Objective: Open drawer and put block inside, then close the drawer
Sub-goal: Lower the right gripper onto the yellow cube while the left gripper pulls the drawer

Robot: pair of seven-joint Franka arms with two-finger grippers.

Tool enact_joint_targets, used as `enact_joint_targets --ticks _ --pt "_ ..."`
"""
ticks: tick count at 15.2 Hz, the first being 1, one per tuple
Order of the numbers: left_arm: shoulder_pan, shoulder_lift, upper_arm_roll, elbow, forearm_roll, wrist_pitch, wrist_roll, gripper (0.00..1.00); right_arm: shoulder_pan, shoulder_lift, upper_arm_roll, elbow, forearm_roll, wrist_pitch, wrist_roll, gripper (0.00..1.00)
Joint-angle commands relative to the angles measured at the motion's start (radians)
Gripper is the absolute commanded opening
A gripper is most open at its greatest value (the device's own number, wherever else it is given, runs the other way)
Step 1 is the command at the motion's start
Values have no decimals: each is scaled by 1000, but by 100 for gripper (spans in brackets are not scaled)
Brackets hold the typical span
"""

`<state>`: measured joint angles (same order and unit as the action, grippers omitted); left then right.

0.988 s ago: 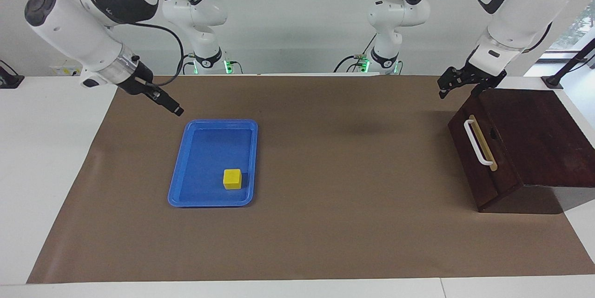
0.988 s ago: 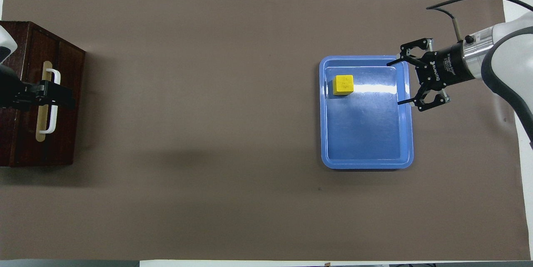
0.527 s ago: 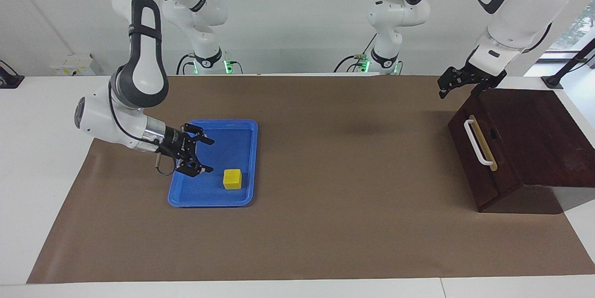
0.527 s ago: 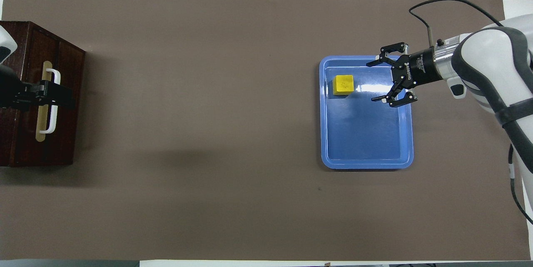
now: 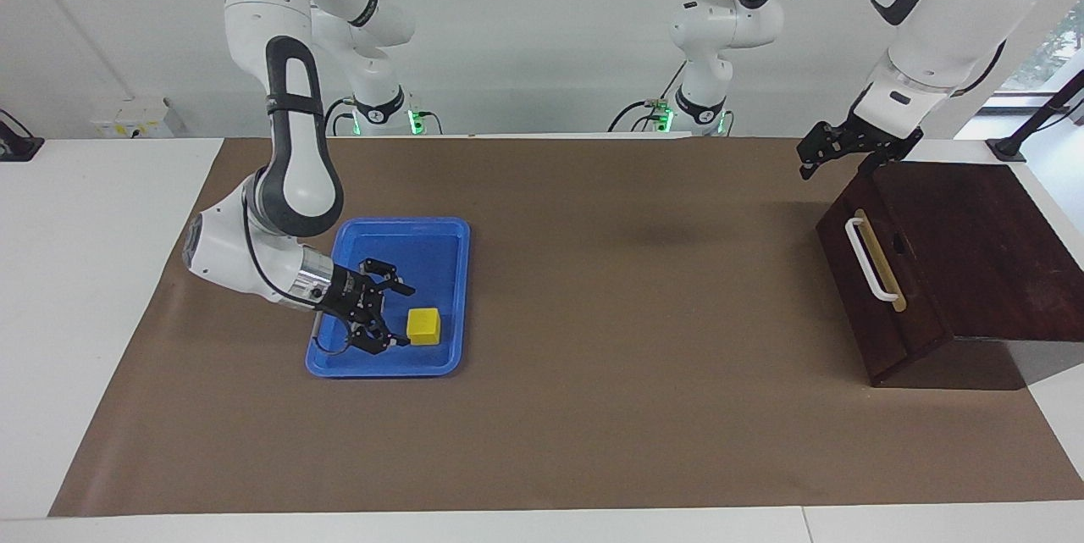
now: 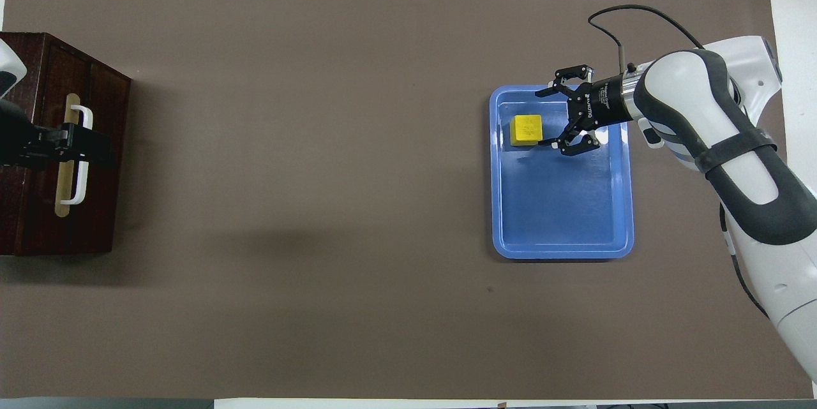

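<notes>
**Operator A:** Facing view first. My right gripper (image 5: 398, 316) has swung down from above the table into the blue tray (image 5: 440, 231). Its fingers stand wide and empty, pointing sideways at the block (image 5: 423, 326), which sits just ahead of the fingertips, not yet between them.

**Operator B:** And the left gripper (image 5: 815, 155)?

**Operator A:** Unchanged: it waits above the drawer (image 5: 881, 289), fingers apart, holding nothing. The drawer is shut, its white handle (image 5: 868, 259) untouched.

**Operator B:** Overhead view?

**Operator A:** The right gripper (image 6: 547, 118) has advanced across the tray (image 6: 562, 249); the block (image 6: 527, 130) lies just off the fingertips. The left gripper (image 6: 96, 146) covers the handle (image 6: 82, 157).

**Operator B:** Meaning?

**Operator A:** I judge the pick imminent, but nothing is opened yet.
</notes>
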<state>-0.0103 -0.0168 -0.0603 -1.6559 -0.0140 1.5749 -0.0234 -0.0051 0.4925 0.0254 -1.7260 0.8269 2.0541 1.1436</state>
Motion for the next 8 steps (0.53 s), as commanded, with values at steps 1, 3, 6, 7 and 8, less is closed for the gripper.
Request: enact_joint_targets --ticks 1,3,6,7,8 --pt "-20 -18 8 -36 31 60 -27 100 5 32 4 17 38 23 -31 100" --pt "-45 -35 2 -67 113 82 -43 100 7 37 4 13 40 27 -45 100" --pt "-40 -34 4 -68 117 99 -50 100 11 40 2 11 38 28 -48 100" --pt "-39 -35 2 -82 121 140 -47 100 11 40 2 10 38 25 -61 100" --pt "-43 -35 4 -109 137 180 -50 100 10 40 2 -1 38 24 -71 100"
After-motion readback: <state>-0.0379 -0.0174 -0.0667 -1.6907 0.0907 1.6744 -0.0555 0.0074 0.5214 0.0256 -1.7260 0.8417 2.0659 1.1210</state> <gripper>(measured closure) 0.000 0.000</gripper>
